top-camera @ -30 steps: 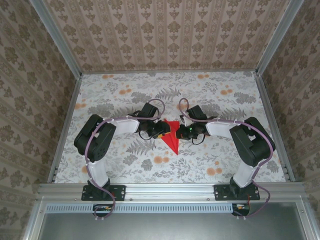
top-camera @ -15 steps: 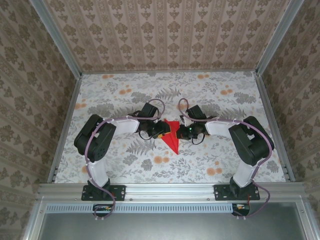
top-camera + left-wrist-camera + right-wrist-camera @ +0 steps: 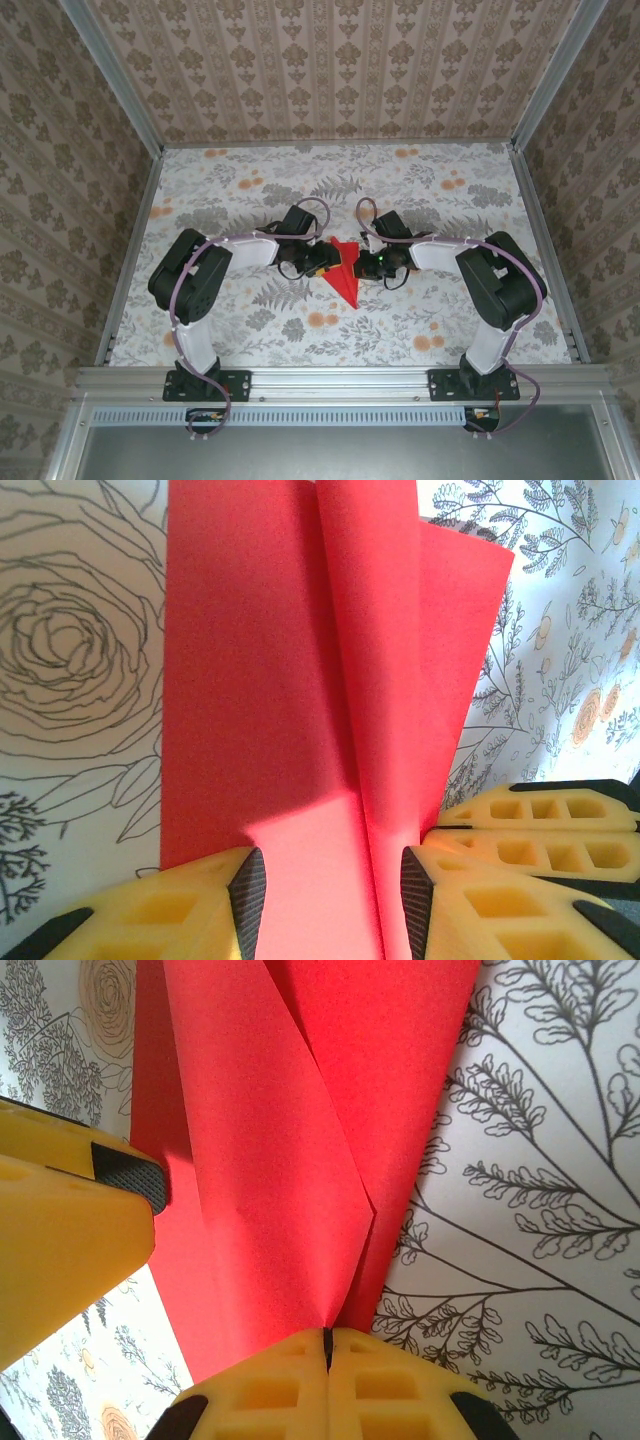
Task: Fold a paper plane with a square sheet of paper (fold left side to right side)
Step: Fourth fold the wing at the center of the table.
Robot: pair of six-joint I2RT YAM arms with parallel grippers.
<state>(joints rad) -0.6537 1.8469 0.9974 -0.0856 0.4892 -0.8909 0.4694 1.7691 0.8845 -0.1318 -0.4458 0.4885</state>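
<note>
The paper plane [image 3: 346, 272] is lying at the middle of the counter [image 3: 250, 200], its side edges partly hidden in the top view. The right tool [image 3: 327, 1345] is clamping together on a folded edge. The left tool [image 3: 325, 890] is straddling the plane, held apart and seemingly not gripping.

Two robot arms are reaching inward over a table [image 3: 240, 200] covered in a floral cloth, meeting near its middle. A red paper plane [image 3: 346, 281] is lying between them, pointing toward the near edge. The left claw [image 3: 326, 262] and right claw [image 3: 367, 266] are pressing close against its sides.
</note>
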